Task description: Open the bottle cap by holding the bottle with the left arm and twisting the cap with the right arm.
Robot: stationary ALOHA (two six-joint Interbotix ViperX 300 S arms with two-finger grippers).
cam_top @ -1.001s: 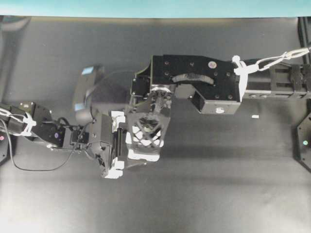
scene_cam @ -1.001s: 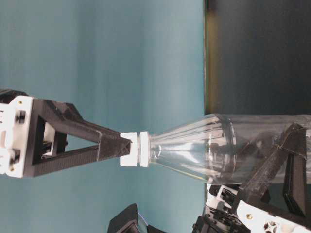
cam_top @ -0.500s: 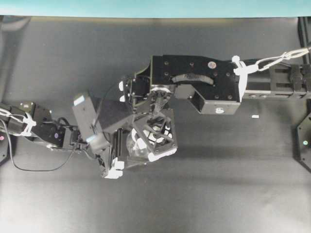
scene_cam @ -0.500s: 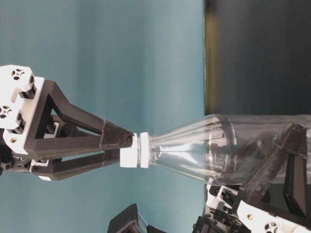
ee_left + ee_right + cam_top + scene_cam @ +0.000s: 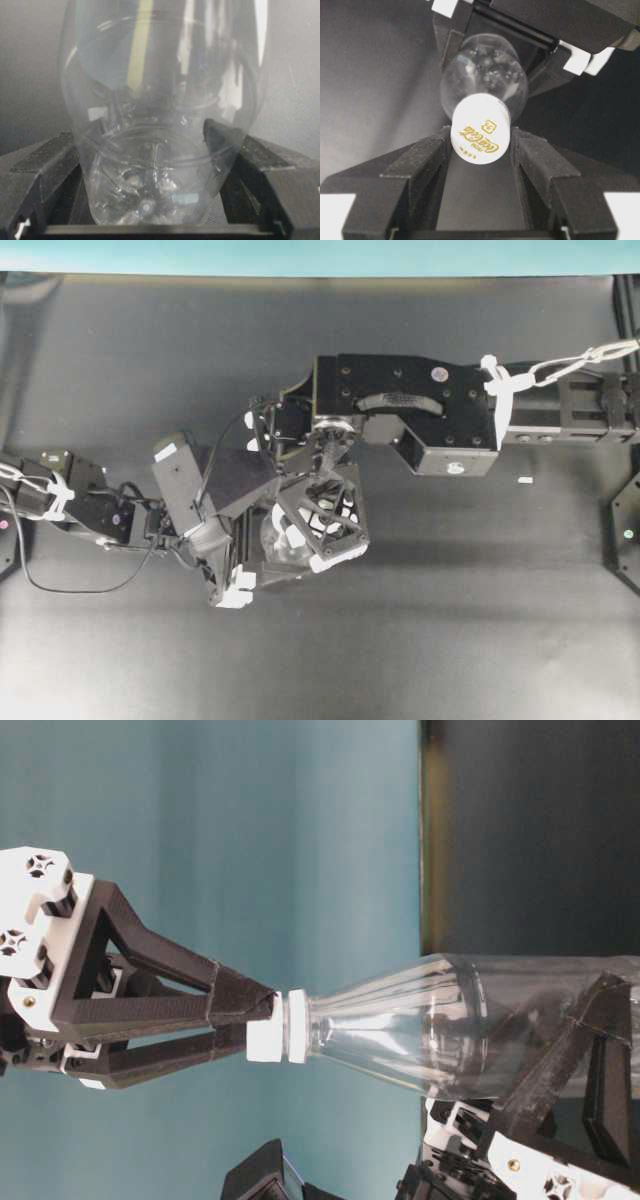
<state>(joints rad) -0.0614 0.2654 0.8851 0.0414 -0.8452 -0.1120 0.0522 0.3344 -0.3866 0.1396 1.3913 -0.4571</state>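
The clear bottle (image 5: 420, 1025) stands upright with its lower body clamped between the black fingers (image 5: 232, 150) of my left gripper (image 5: 145, 142). In the left wrist view the bottle (image 5: 160, 90) fills the picture. My right gripper (image 5: 480, 145) comes down from above, its two dark fingers (image 5: 427, 155) pressed on either side of the white bottle cap (image 5: 480, 129), which carries gold print. The table-level view shows the cap (image 5: 268, 1028) pinched at the fingertips (image 5: 245, 1005). From overhead the right gripper (image 5: 320, 525) hides most of the bottle (image 5: 272, 548), with the left gripper (image 5: 240, 545) beside it.
The right arm's wide black plate (image 5: 405, 405) reaches in from the right over the dark table (image 5: 450, 620). A small white scrap (image 5: 524, 480) lies at the right. Black stands sit at the left edge (image 5: 5, 540) and right edge (image 5: 628, 530).
The right gripper has rolled around the cap's axis while staying shut on it, and its camera block swung round with it. The left gripper and the bottle have stayed where they were.
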